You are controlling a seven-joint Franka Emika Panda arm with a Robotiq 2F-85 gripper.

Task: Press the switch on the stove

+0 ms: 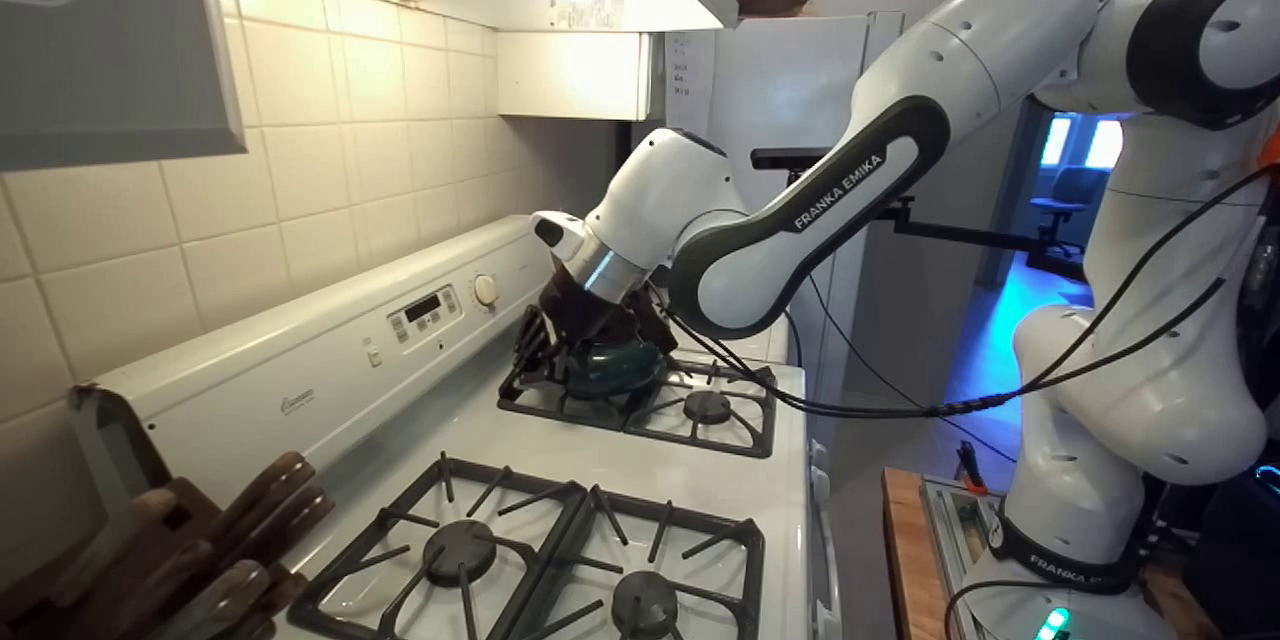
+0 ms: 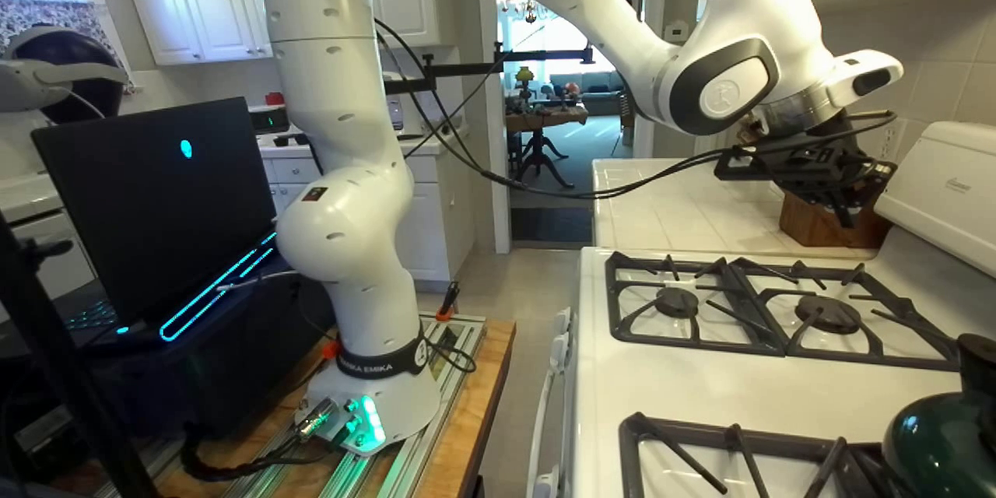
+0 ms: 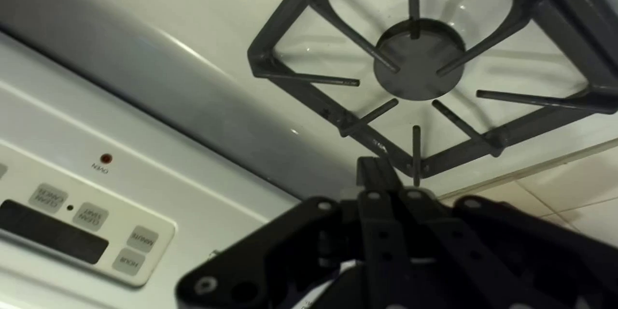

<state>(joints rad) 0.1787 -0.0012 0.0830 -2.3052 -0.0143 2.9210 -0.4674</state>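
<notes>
Ldmk = keypad (image 1: 424, 312). Switch (image 1: 374, 356), prob. the small pale one, just beside it on stove (image 1: 560, 450). Est.: light action, stiff slick plastic, fixed; don't pinch, press squarely mid-face. End effector (image 3: 379, 174) clenched, nothing held, apart f. keypad.

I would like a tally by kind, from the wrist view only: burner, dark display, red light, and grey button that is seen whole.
Burner: 1
Dark display: 1
Red light: 1
Whole grey buttons: 4
Total on the stove: 7
</notes>
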